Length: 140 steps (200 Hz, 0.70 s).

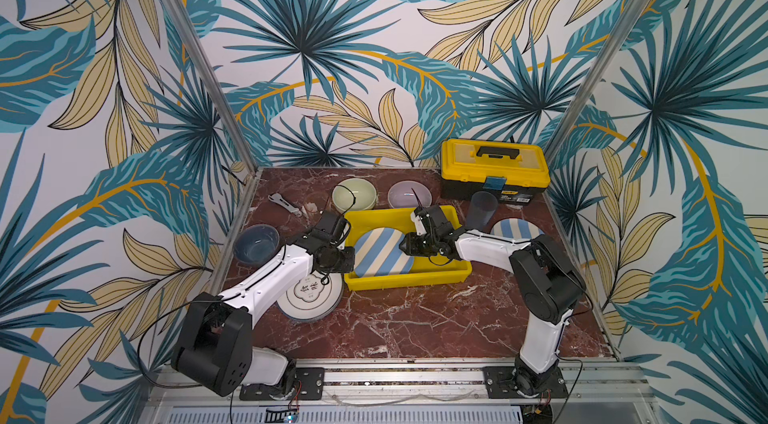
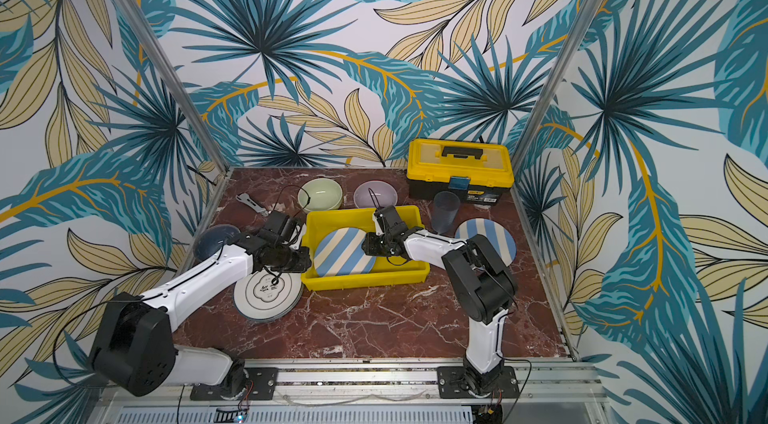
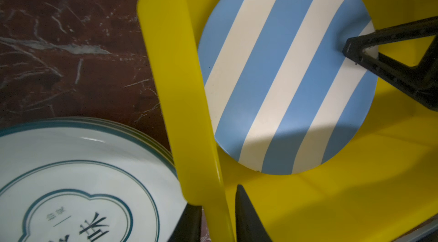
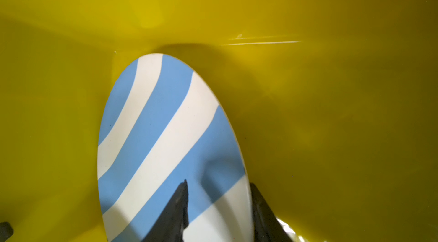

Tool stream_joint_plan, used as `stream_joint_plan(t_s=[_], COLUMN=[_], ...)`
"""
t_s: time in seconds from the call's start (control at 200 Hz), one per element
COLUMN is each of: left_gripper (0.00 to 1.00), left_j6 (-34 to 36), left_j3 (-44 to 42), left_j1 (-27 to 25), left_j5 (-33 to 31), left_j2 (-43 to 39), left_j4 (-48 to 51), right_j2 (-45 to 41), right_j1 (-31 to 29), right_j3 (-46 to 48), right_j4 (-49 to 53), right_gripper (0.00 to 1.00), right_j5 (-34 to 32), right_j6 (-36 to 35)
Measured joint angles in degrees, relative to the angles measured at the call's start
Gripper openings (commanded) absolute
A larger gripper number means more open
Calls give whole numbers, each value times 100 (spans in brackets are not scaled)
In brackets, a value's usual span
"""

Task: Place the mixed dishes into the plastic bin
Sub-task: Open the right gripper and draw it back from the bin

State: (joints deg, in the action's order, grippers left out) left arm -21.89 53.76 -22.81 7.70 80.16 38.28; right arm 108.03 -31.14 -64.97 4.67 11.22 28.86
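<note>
striped plate [image 1: 384, 253] sits in plastic bin [image 1: 415, 278]; right fingers [image 4: 175, 210] spread, left fingers [image 3: 246, 217] pinch bin rim; other dishes [image 1: 309, 297] wait outside.

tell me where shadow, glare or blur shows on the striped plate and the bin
Left wrist view: a hard-edged shadow darkens one end of the striped plate and the yellow bin floor beside it; a small glare streak sits on the white plate. Right wrist view: soft shadow ahead of the right pincer, bin wall blurred with one bright streak. Both top views: evenly lit.
</note>
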Motion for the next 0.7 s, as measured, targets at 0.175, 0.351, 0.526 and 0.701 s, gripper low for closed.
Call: stream_joint_plan(t_s=[0.175, 0.351, 0.526, 0.701], left_gripper=[26, 28, 37, 40], left_j6=[2, 7, 63, 107], left_j3=[0, 0, 0, 0], left_j1=[-20, -31, -44, -48], left_j5=[-17, -39, -63, -83], left_j2=[2, 0, 0, 0], left_j4=[0, -4, -20, -35], right_j2=[-116, -564, -1331, -2236], right_j1=[-4, -4, 42, 424], right_j3=[-2, -20, -234, -306], right_j4=[328, 839, 1491, 2009], right_gripper=[59, 70, 67, 60], right_j5=[-234, -472, -656, -605], right_j6=[-129, -278, -321, -275])
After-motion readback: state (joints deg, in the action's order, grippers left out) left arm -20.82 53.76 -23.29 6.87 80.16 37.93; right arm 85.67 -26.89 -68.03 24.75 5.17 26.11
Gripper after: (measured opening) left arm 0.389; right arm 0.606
